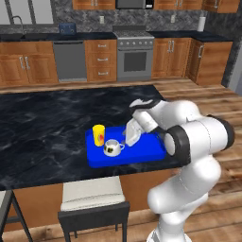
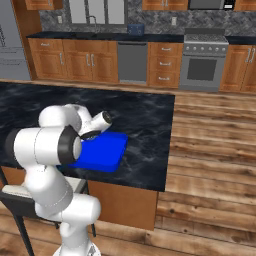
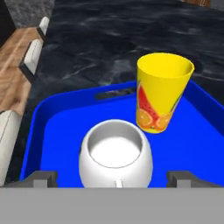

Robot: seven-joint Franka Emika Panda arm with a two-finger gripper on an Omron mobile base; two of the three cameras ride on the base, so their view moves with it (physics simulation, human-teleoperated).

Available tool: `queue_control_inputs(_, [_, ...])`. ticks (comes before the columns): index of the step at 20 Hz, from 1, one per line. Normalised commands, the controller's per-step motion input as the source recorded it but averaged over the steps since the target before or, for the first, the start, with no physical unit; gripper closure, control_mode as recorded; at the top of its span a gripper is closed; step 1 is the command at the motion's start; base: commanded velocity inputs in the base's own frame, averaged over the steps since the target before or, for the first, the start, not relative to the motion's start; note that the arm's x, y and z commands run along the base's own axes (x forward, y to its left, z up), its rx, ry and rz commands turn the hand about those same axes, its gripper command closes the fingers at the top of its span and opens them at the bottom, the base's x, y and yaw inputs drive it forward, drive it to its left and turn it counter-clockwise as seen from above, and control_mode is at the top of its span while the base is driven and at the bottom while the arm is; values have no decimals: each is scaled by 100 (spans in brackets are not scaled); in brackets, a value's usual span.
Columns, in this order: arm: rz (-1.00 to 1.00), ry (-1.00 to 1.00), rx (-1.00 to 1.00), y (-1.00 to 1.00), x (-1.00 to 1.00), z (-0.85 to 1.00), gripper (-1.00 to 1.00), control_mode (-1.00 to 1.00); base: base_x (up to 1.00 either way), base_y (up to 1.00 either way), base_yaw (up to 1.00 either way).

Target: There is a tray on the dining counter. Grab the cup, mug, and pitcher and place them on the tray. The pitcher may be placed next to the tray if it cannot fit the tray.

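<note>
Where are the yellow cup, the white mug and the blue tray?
cup (image 3: 162,94), hand view, on its fruit-printed side.
mug (image 3: 115,159), hand view, on its rounded white body.
tray (image 1: 146,147), left base view, on its bare floor.

tray (image 1: 142,153): on counter (image 1: 42,127) — near its front edge
cup (image 1: 99,135): on tray — left end
mug (image 1: 112,148): just before cup
</note>
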Motion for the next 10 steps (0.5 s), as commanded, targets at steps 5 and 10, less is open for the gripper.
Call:
queue_control_inputs(5, [-4, 0, 0, 0, -22, 49, -100, -100, 0, 0, 0])
queue_control_inputs(10, [-19, 0, 0, -7, -45, 53, -100, -100, 0, 0, 0])
